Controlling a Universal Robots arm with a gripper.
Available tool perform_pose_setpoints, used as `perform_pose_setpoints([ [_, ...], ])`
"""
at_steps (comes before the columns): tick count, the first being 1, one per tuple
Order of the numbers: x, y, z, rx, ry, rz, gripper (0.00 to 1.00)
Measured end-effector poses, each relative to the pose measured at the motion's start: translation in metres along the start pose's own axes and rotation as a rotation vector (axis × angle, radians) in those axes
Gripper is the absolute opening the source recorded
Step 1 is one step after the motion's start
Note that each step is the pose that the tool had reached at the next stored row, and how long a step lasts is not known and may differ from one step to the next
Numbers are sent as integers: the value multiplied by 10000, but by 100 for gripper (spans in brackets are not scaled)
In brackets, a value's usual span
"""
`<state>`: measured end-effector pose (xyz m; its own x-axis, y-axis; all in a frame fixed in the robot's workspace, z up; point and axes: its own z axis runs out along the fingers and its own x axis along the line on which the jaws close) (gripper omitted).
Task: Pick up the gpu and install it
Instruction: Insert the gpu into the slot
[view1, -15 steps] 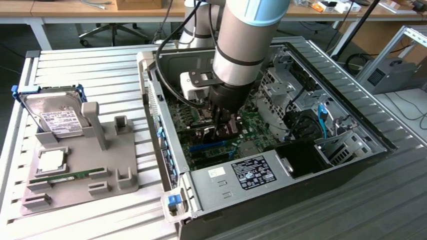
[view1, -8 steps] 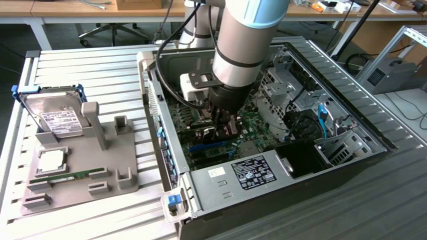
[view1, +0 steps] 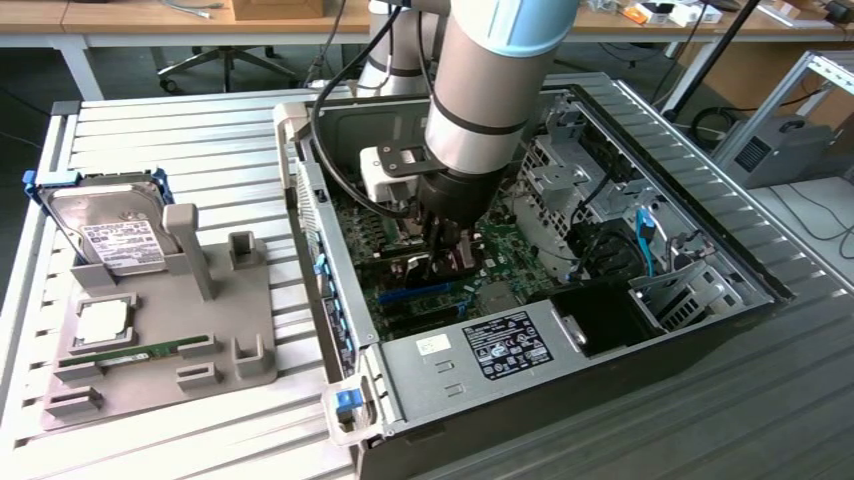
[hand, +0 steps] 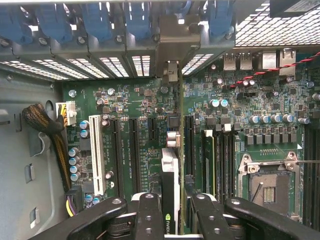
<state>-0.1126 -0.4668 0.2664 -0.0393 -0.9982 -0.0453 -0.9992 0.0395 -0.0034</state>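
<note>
Finds the gpu (hand: 170, 185) standing on edge inside the open computer case (view1: 694, 210), low over the motherboard (hand: 145, 100), its top edge and green logo facing the wrist view. Runs in line with the long black expansion slots (hand: 134, 150), toward the rear wall and its row of blue latches (hand: 95, 22); cannot tell whether seated in a slot or just above one. Grips the card with the gripper (view1: 449, 262), one black finger (hand: 150, 215) on either side of it. Shows a white slot (hand: 97, 155) beside the black ones, and the bare processor socket (hand: 267, 185) on the card's other side. In the exterior view, has the arm (view1: 494, 90) reaching straight down into the case, with the power supply (view1: 501, 345) nearer the camera. Outside the case, toward the exterior view's left, shows a grey fixture (view1: 227, 365) on the slatted table (view1: 160, 130), carrying a hard drive (view1: 114, 230) in a blue frame and a memory stick (view1: 134, 352).
</note>
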Motion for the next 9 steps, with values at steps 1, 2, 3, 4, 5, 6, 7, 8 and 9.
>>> perform_pose_setpoints([
  [1, 0, 0, 0, 0, 0, 0, 27],
  [2, 0, 0, 0, 0, 0, 0, 27],
  [3, 0, 0, 0, 0, 0, 0, 27],
  [4, 0, 0, 0, 0, 0, 0, 27],
  [5, 0, 0, 0, 0, 0, 0, 27],
  [6, 0, 0, 0, 0, 0, 0, 27],
  [7, 0, 0, 0, 0, 0, 0, 27],
  [8, 0, 0, 0, 0, 0, 0, 27],
  [9, 0, 0, 7, 2, -4, 0, 27],
])
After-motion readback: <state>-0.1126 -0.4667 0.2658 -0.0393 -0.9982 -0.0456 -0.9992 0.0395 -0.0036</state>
